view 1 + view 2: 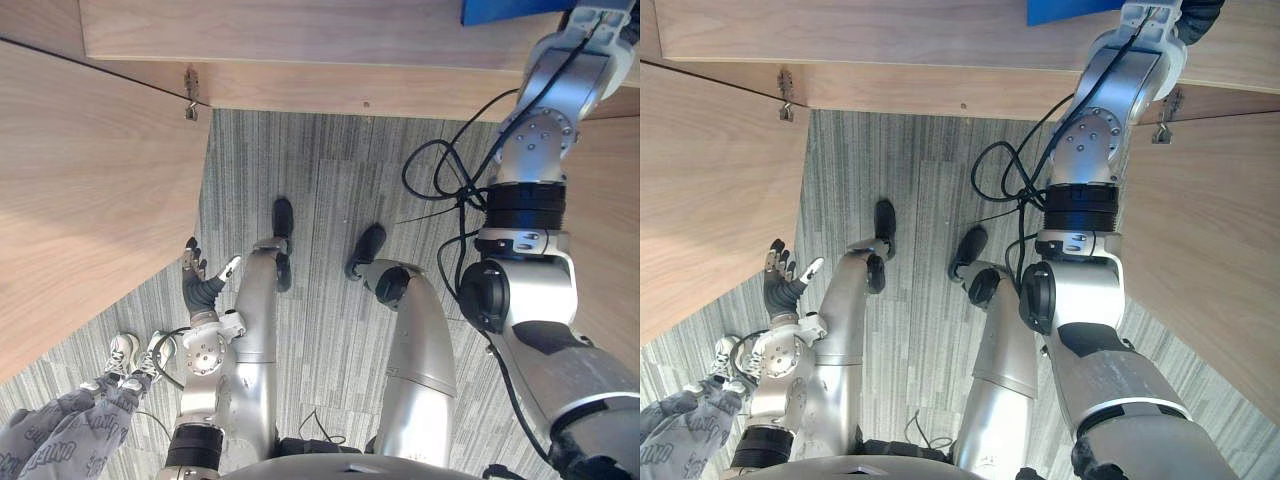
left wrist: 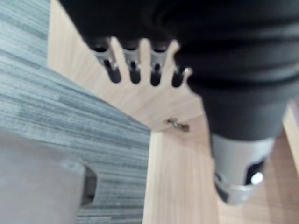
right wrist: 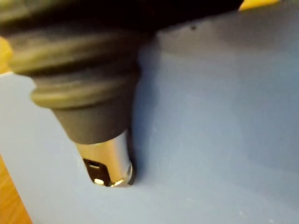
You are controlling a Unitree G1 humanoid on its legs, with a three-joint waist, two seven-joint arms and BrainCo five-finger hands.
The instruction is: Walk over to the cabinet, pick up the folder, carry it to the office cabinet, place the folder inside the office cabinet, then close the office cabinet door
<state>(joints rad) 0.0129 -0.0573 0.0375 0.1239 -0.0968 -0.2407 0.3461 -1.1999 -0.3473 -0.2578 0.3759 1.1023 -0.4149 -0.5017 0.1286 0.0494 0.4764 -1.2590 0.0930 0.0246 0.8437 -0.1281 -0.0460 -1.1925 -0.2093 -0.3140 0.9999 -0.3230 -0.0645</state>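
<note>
Both doors of the office cabinet (image 1: 330, 95) stand wide, probably so the right arm can reach inside. The right hand (image 3: 88, 70) lies against the blue folder (image 3: 210, 116), toward the right end of the shelf (image 1: 300, 30). The right wrist view shows one silver digit touching its cover, though I cannot tell whether it clamps. The left hand (image 1: 200, 282) hangs idle beside the left door (image 1: 90, 180), fingers apart.

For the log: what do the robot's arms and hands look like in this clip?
The left arm and right arm are silver-grey, built of rounded segments with round bolted joints and black bands. The left hand has a dark ribbed cover and silver fingers with dark tips. The right hand shows the same dark ribbed cover over a silver part.
</note>
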